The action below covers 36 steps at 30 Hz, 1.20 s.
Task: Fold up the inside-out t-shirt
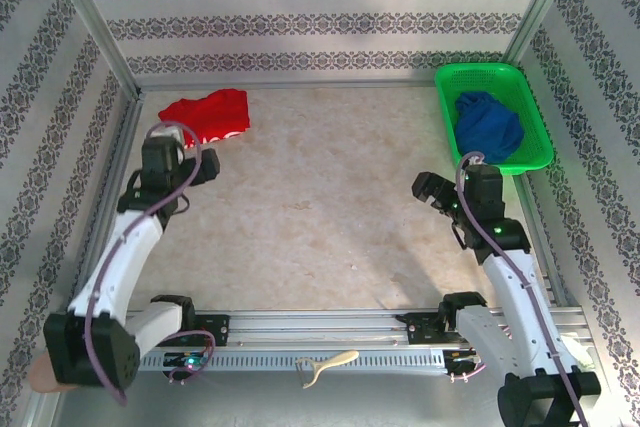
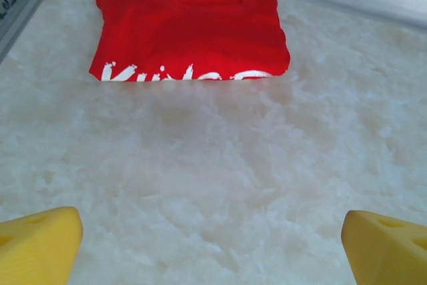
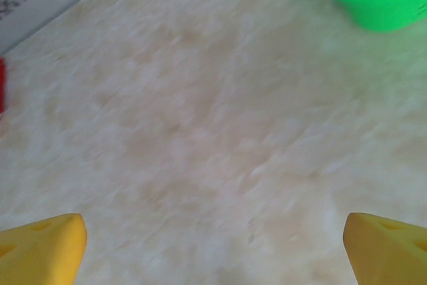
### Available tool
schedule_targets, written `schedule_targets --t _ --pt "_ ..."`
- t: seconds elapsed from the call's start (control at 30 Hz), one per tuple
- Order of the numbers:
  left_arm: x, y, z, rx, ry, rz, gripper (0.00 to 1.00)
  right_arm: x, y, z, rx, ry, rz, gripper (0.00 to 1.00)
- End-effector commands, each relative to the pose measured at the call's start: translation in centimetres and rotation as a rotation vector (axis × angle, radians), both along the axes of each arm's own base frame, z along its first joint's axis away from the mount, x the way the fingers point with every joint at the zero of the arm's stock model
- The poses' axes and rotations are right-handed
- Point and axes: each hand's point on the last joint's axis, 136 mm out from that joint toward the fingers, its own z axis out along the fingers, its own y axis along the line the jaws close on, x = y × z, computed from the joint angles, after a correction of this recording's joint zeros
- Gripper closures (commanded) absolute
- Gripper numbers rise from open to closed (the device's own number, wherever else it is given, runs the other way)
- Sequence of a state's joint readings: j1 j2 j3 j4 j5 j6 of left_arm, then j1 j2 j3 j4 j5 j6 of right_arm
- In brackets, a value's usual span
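Resting apart, one red t-shirt (image 1: 207, 115), one green basket (image 1: 480, 71)

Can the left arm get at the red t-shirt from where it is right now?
Probably yes. The left gripper is open and faces the t-shirt, with only table between them and nothing in the way.
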State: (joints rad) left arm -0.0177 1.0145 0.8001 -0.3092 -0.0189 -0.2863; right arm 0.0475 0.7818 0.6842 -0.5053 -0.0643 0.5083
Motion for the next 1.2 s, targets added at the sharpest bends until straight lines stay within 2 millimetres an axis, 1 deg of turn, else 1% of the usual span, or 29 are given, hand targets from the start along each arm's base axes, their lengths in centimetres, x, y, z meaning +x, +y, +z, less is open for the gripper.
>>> schedule_targets --t 0.0,0.03,0.1,0.2,0.27,0.33,0.43,0.5,0.57,0.63,0.67,0.77,0.8,0.83,0.87,0.9,0.93,0.97,1.03,1.1,1.17 --pt "0.5 0.2 3.2 0.030 -0.269 -0.001 0.00 2.0 -4.1 0.1 -0.254 -0.124 -0.110 0.02" --pt "0.4 0.4 3.2 0.071 -0.300 -0.007 0.00 2.5 -4.8 0.0 -0.297 -0.148 -0.133 0.02" --pt "0.4 0.7 2.6 0.132 -0.296 -0.017 0.00 3.3 -5.8 -0.5 -0.365 -0.165 -0.160 0.01" --pt "1.0 0.8 0.7 0.224 -0.276 -0.055 0.01 4.0 -6.8 -0.9 -0.452 -0.141 -0.171 0.02" --pt "1.4 0.9 -0.5 0.278 -0.298 -0.073 0.01 4.6 -6.9 -1.1 -0.509 -0.141 -0.143 0.02" --pt "2.0 0.8 -2.1 0.278 -0.330 -0.076 0.01 5.6 -6.4 -1.4 -0.538 -0.180 -0.096 0.02" --pt "2.7 -0.3 -4.8 0.206 -0.318 -0.112 0.00 6.6 -5.8 -1.9 -0.541 -0.205 -0.058 0.02" --pt "3.1 -0.8 -5.9 0.211 -0.346 -0.128 0.00 7.2 -5.3 -2.3 -0.530 -0.237 -0.035 0.02" --pt "3.5 -0.7 -7.3 0.260 -0.335 -0.139 0.01 7.9 -4.7 -2.9 -0.518 -0.285 -0.013 0.02" --pt "3.8 -0.4 -8.4 0.255 -0.343 -0.140 0.01 8.8 -3.9 -3.1 -0.530 -0.370 0.021 0.01" --pt "4.0 -0.4 -8.6 0.257 -0.354 -0.141 0.01 8.8 -3.8 -3.8 -0.524 -0.394 0.024 0.02" --pt "5.0 -1.4 -11.0 0.252 -0.325 -0.210 0.01 9.8 -2.8 -5.3 -0.489 -0.462 0.061 0.02" --pt "5.7 -1.5 -10.9 0.258 -0.346 -0.220 0.01 10.2 -2.3 -6.1 -0.491 -0.467 0.087 0.02" --pt "6.0 -1.2 -11.2 0.251 -0.298 -0.205 0.01 10.5 -1.8 -7.4 -0.488 -0.459 0.118 0.02" --pt "6.3 -1.0 -11.7 0.243 -0.244 -0.196 0.01 11.2 -1.6 -7.1 -0.477 -0.506 0.114 0.02" --pt "6.6 -0.9 -11.8 0.235 -0.237 -0.197 0.01 11.8 -2.0 -7.0 -0.461 -0.481 0.105 0.02" --pt "6.7 -0.4 -11.7 0.229 -0.256 -0.176 0.01 12.3 -3.4 -7.5 -0.428 -0.383 0.061 0.02" --pt "6.8 -0.1 -11.7 0.227 -0.245 -0.156 0.01 12.5 -3.8 -7.7 -0.415 -0.361 0.065 0.01" --pt "6.8 0.0 -11.8 0.229 -0.242 -0.155 0.01 12.5 -3.6 -7.1 -0.434 -0.426 0.045 0.01" --pt "6.7 -0.1 -11.8 0.228 -0.235 -0.156 0.01 12.3 -3.6 -7.3 -0.438 -0.392 0.055 0.02" --pt "6.8 0.0 -11.7 0.232 -0.245 -0.152 0.01 12.5 -3.4 -7.2 -0.450 -0.410 0.056 0.02"
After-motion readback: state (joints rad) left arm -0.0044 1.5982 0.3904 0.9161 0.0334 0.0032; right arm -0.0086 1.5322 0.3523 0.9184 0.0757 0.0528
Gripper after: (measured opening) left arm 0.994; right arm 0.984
